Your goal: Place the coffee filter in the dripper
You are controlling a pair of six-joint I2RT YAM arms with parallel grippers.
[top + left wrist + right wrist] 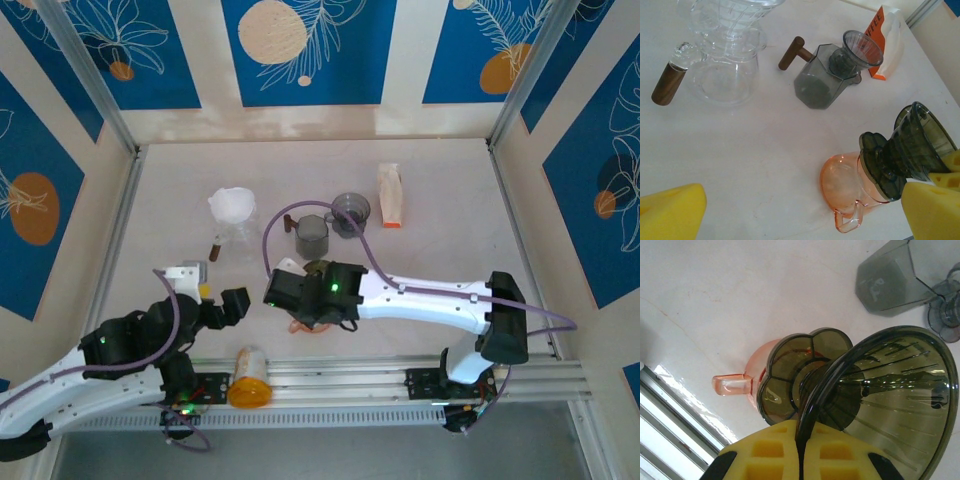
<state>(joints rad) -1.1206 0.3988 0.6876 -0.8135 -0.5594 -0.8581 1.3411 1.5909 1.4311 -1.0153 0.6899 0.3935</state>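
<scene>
The white coffee filter [232,205] sits in a clear glass dripper on a clear carafe [725,75] at the back left. An olive-green dripper [890,390] is held by its rim in my right gripper [805,450], which is shut on it. Its flower-shaped base rests tilted on an orange glass cup [845,185] near the front middle of the table; from above the right gripper [305,300] covers most of both. My left gripper [215,295] is open to the left of the cup, its yellow pads [672,212] wide apart and holding nothing.
A grey faceted server with a wooden handle [311,237] and a grey dripper [350,212] stand behind the cup. A filter packet [391,195] lies at the back right. An orange pill bottle [249,377] lies on the front rail.
</scene>
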